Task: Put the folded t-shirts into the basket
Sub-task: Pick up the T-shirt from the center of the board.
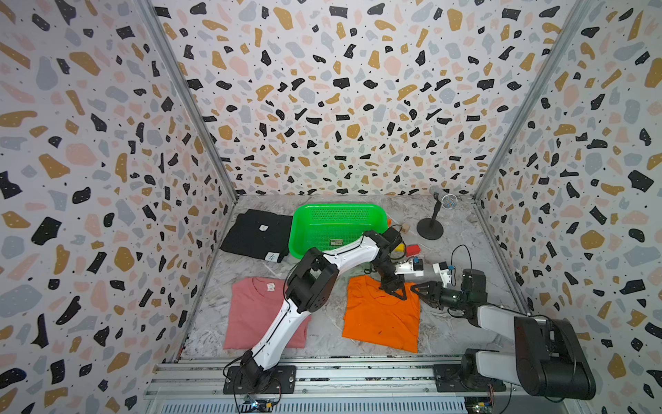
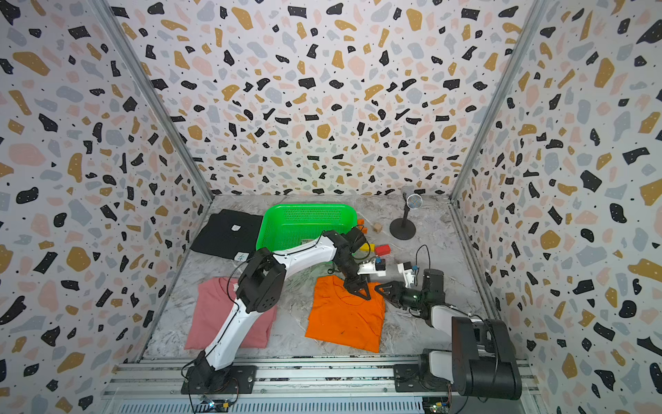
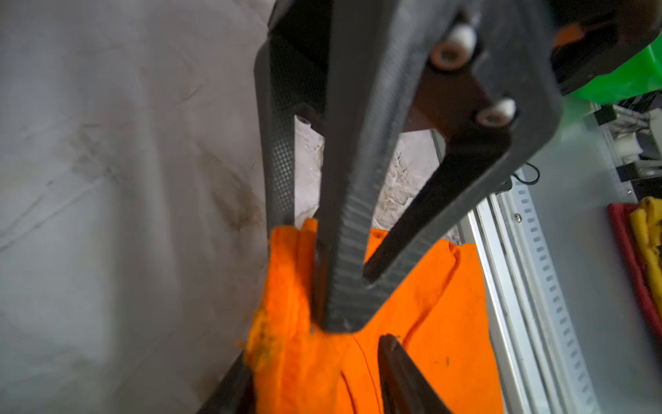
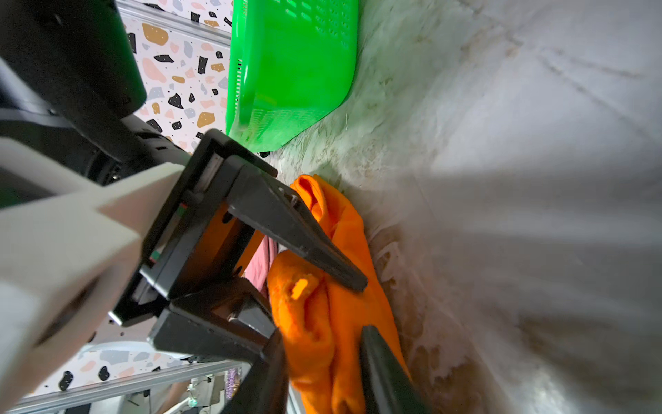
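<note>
On the grey marbled table [image 1: 326, 329]: three folded cloth t-shirts, one basket, two arms, all three shirts lying outside the basket.

Bright green rectangular plastic basket [image 1: 336, 215] with perforated walls at 12 o'clock.

Flat black folded t-shirt [image 1: 254, 233] with two small white tags at 10 o'clock, just beside the basket's 9 o'clock wall.

Dusty pink folded crew-neck t-shirt [image 1: 250, 319] with one white neck label at 8 o'clock, partly hidden by the left arm in both top views.

Bright orange folded t-shirt [image 1: 379, 322] at 5 o'clock, flat except along its 12 o'clock edge, bunched up there.

Left gripper [image 1: 397, 294] pointing down onto that bunched edge. Jaws spread, a ridge of orange cloth between them, one finger [image 4: 297, 243] lying on the cloth.

Right gripper [image 1: 417, 289] at the orange shirt's 1 o'clock corner, close beside the left one. Jaws on either side of a bunch of orange cloth in the right wrist view. Pinching it or only straddling it: cannot tell.

At 2 o'clock, one silver-headed microphone on a round black stand [image 1: 430, 229]. Between it and the basket, well apart from the shirts: one red block [image 1: 413, 249], one yellow block [image 1: 400, 247], one pale wooden cube [image 1: 405, 228].
</note>
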You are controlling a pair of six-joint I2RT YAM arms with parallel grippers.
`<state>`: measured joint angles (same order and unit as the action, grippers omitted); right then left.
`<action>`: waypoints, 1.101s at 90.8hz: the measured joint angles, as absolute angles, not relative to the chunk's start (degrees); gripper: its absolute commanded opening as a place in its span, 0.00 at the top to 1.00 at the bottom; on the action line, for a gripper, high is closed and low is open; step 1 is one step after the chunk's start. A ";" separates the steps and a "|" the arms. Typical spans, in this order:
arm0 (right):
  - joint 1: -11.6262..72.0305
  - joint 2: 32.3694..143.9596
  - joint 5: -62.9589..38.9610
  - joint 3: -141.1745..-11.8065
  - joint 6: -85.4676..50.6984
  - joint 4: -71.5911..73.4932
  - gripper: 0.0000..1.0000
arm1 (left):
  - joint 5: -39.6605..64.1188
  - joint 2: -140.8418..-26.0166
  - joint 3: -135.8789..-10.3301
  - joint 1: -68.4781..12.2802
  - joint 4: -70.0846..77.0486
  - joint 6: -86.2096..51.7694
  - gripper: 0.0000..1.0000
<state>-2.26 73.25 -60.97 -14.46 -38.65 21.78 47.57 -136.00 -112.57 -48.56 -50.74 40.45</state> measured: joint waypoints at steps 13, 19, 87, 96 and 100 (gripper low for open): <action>-2.22 73.34 -61.30 -14.46 -39.05 22.63 0.86 | 47.51 -136.00 -112.81 -48.56 -51.59 41.52 0.36; -2.22 73.34 -61.34 -14.46 -39.00 22.76 0.92 | 47.44 -136.00 -112.81 -48.56 -51.86 42.17 0.31; 8.67 55.57 -47.44 -22.57 -24.45 1.76 1.00 | 36.86 -122.26 -110.59 -40.75 -65.39 59.79 0.00; 10.48 51.96 -45.10 -22.57 -21.28 0.89 1.00 | 36.56 -120.68 -109.01 -38.70 -66.30 61.89 0.00; 11.20 50.83 -44.21 -22.57 -19.40 0.62 1.00 | 36.51 -119.74 -107.70 -38.19 -66.32 62.81 0.00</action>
